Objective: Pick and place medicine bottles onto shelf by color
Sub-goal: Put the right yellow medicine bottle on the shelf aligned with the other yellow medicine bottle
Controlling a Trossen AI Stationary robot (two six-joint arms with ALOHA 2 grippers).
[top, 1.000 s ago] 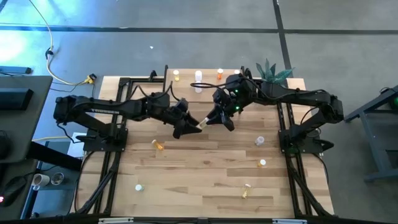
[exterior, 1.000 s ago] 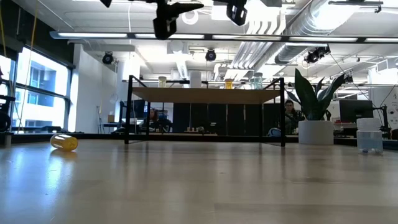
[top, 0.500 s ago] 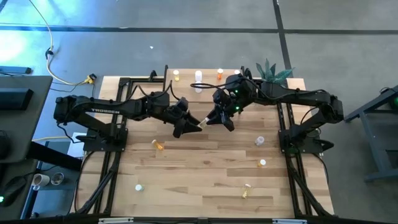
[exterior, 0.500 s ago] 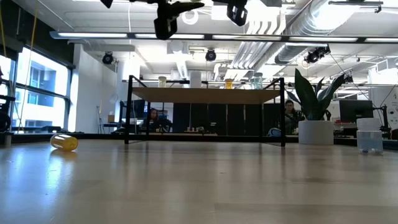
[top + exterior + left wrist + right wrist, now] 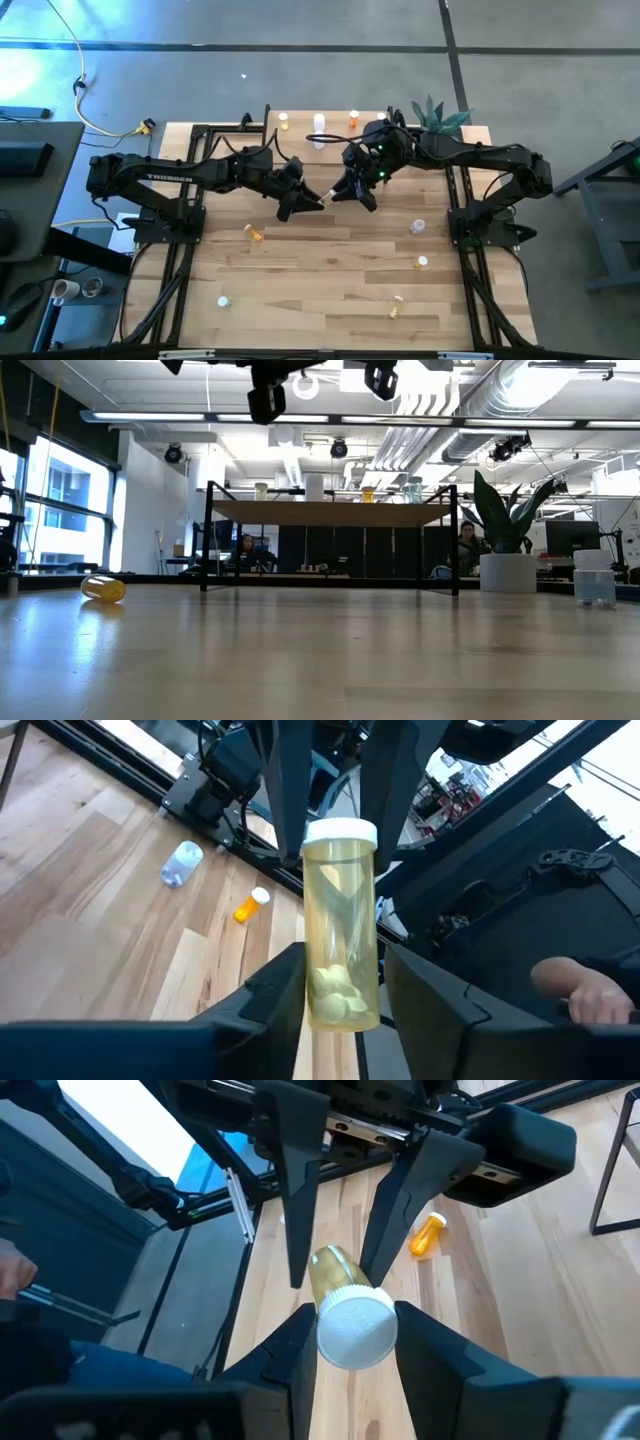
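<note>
- in the high view the two pincers met over the counter's (image 5: pixel 300 290) middle, and the bottle (image 5: pixel 325 196) between them was almost hidden.
- the left pincer (image 5: pixel 340 990) had closed its fingers on the bottle's (image 5: pixel 341 955) base; pills lay in its bottom.
- the right pincer (image 5: pixel 345 1342) was clamped on the white-capped end (image 5: pixel 352 1326).
- the low view cut off both arms at its top edge.
- the shelf (image 5: pixel 320 128) stood at the far edge, a few bottles on it, too small to tell apart.
- an orange bottle (image 5: pixel 256 233) lay on its side nearby; others lay scattered on the near half, well apart.
</note>
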